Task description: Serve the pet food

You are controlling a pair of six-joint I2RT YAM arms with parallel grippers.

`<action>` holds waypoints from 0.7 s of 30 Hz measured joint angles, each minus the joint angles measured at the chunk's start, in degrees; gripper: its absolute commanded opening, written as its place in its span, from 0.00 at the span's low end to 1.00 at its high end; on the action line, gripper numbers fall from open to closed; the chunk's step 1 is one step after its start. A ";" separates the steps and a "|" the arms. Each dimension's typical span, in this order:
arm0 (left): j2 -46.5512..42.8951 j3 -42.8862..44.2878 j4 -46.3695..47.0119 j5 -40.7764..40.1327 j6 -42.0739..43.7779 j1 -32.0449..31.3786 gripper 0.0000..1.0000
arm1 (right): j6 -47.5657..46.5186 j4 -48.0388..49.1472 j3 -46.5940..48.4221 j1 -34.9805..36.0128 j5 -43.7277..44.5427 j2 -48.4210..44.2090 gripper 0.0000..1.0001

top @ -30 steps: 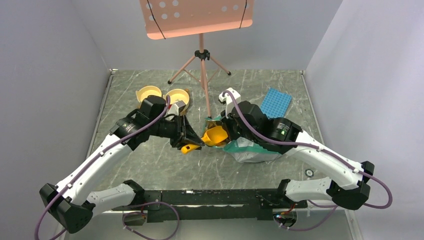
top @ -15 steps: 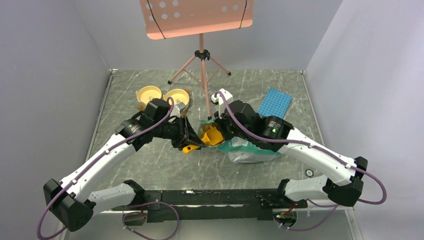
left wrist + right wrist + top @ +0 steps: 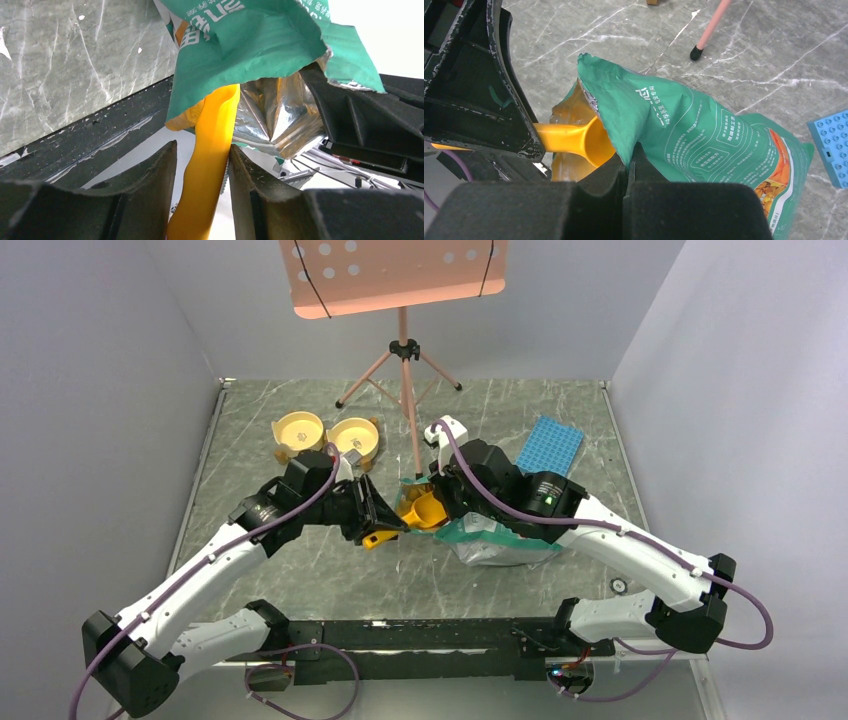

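Clamping yellow scoop (image 3: pixel 212 125), left claw (image 3: pixel 202 157) at mouth of bag (image 3: pixel 684 130); right claw (image 3: pixel 626 167) pinching bag edge; pet food hidden.

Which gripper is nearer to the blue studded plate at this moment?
Right. The right gripper, shut on the green bag's edge, is left of the blue studded plate; the left gripper, holding the yellow scoop, is farther left.

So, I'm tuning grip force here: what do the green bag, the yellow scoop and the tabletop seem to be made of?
The green bag: thin flexible film, printed satin outside, silvery foil-like lining; it creases sharply. The yellow scoop: probably moulded plastic, smooth, uniform and slightly glossy. The tabletop: grey with white veins, faint sheen; real stone or marble-print laminate, cannot tell.
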 measured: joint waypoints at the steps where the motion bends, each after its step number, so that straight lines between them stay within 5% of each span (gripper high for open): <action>1: -0.02 -0.02 0.22 -0.26 -0.24 0.00 0.41 | 0.04 0.00 0.00 0.00 0.04 0.00 0.00; 9: -2.34 -0.15 3.74 -1.70 -2.47 -0.26 0.00 | 0.57 0.02 0.02 0.00 0.07 0.00 0.00; 21: 0.76 11.04 -10.84 -2.47 -6.10 -0.24 0.00 | -0.26 -0.15 0.52 0.70 2.03 0.00 0.00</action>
